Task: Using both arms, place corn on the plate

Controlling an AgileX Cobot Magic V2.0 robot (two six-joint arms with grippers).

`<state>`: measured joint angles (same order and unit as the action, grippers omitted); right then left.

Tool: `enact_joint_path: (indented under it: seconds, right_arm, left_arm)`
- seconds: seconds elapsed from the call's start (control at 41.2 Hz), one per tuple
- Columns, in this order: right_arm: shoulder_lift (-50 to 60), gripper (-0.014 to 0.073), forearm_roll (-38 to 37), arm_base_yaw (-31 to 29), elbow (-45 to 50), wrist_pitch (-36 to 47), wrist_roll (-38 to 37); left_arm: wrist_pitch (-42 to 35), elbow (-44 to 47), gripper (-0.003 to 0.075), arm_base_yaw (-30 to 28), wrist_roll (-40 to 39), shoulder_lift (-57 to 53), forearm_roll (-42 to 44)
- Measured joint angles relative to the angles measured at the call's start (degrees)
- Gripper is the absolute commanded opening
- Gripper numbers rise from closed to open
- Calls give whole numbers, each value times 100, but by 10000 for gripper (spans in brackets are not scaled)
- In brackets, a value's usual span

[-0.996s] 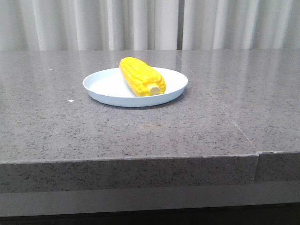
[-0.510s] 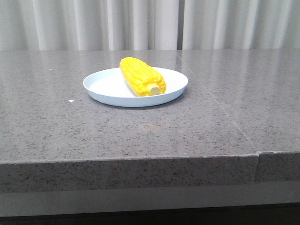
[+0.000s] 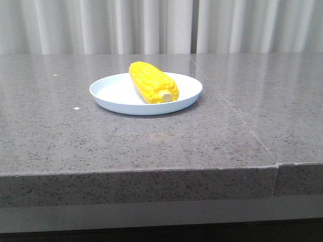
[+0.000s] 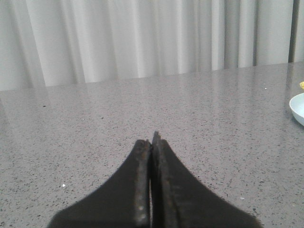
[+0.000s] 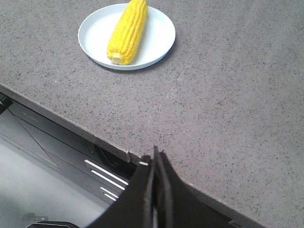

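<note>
The yellow corn (image 3: 153, 82) lies on the pale blue-white plate (image 3: 108, 93) on the grey stone table, its pale stub end toward the front. The right wrist view shows the corn (image 5: 128, 30) on the plate (image 5: 159, 35) too. Only the plate's edge (image 4: 298, 108) and a bit of the corn show in the left wrist view. My left gripper (image 4: 152, 141) is shut and empty, well above bare table far from the plate. My right gripper (image 5: 156, 156) is shut and empty above the table's front edge, well back from the plate. Neither gripper appears in the front view.
The grey speckled table (image 3: 151, 141) has a seam running back from its front right part (image 3: 277, 166). A pale curtain (image 3: 161, 25) hangs behind the table. Below the table's front edge in the right wrist view is dark equipment with white stripes (image 5: 105, 175).
</note>
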<state>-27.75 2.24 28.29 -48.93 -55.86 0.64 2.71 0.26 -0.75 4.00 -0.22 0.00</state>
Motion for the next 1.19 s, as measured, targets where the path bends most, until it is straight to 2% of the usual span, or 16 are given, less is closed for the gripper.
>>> enact_joint_path:
  seconds: [0.802,0.923,1.19]
  right_arm:
    - [151,-120,0,0,177,134,0]
    - [666,-120,-18,-278,774,699,0]
    - [2192,-120,-57,-1603,3064,3317,0]
  left_arm:
    - [0,0,-20,0,0,0,0]
    - [0,0,-20,0,0,0,0]
    - [0,0,-20,0,0,0,0]
